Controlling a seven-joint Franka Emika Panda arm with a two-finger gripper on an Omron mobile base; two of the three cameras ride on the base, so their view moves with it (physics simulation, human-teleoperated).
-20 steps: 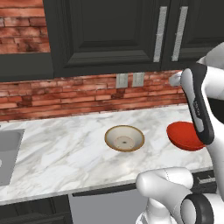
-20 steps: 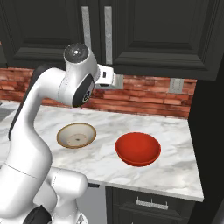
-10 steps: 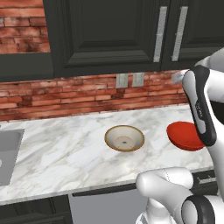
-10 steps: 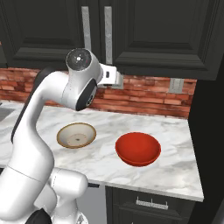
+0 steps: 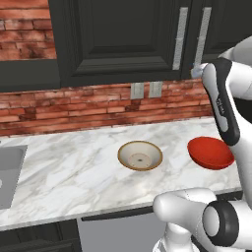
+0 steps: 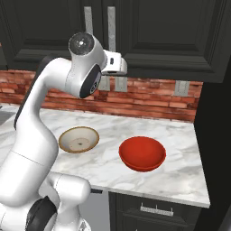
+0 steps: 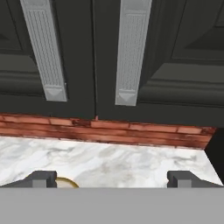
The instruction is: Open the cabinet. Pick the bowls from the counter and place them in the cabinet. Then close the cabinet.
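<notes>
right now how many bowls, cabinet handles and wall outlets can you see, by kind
bowls: 2, a tan-rimmed bowl and a red bowl
cabinet handles: 2, the left handle and the right handle, both silver bars
wall outlets: 3, a pair above the tan-rimmed bowl, one further right
total: 7

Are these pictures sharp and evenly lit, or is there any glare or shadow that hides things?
Left base view: soft and even, everything sharp, faint shine on the red bowl. Right base view: the same bowl casts a light shadow on the counter. Hand view: the cabinet is dark but its handles read clearly.
</notes>
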